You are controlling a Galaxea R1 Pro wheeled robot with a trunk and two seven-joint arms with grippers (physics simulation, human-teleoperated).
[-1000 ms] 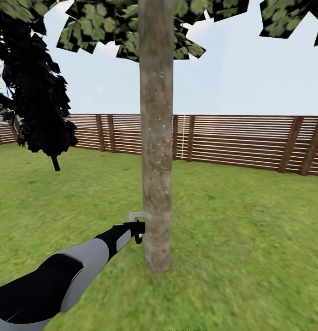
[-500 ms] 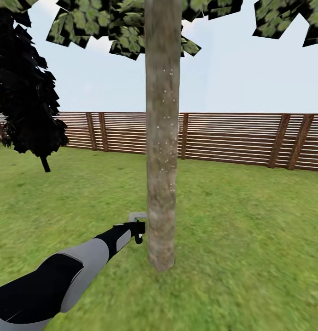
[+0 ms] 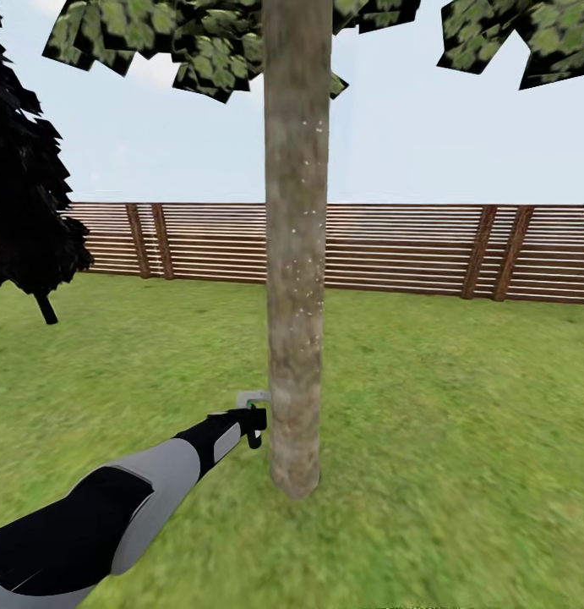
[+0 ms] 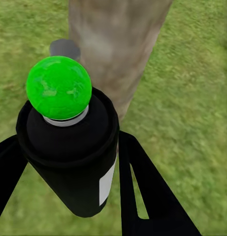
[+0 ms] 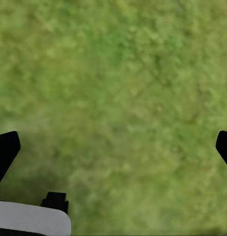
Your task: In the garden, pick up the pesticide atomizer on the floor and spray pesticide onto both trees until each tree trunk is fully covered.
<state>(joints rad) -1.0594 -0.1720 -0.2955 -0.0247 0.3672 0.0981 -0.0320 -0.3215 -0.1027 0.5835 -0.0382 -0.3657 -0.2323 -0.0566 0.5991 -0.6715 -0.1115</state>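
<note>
One of the trees stands straight ahead, its grey-brown tree trunk (image 3: 296, 254) dotted with small white specks. My left gripper (image 3: 256, 425) reaches out low, just beside the trunk's lower part, and is shut on the pesticide atomizer (image 3: 251, 398). In the left wrist view the atomizer (image 4: 69, 162) is a black bottle with a round green cap (image 4: 59, 87), held between my left gripper's (image 4: 69, 142) black fingers (image 4: 147, 191), with the trunk (image 4: 115, 44) close behind it. My right gripper (image 5: 113, 147) is open over bare grass, with its fingertips (image 5: 5, 150) far apart.
A dark conifer (image 3: 25, 211) stands at the left. A brown slat fence (image 3: 393, 249) runs across the back of the lawn (image 3: 461, 406). The blocky green canopy (image 3: 199, 34) hangs overhead. Grass surrounds the trunk on all sides.
The whole view has shifted: fence and conifer slid left in the picture, so the camera moved. My left arm keeps the same pose, still holding the atomizer beside the trunk.
</note>
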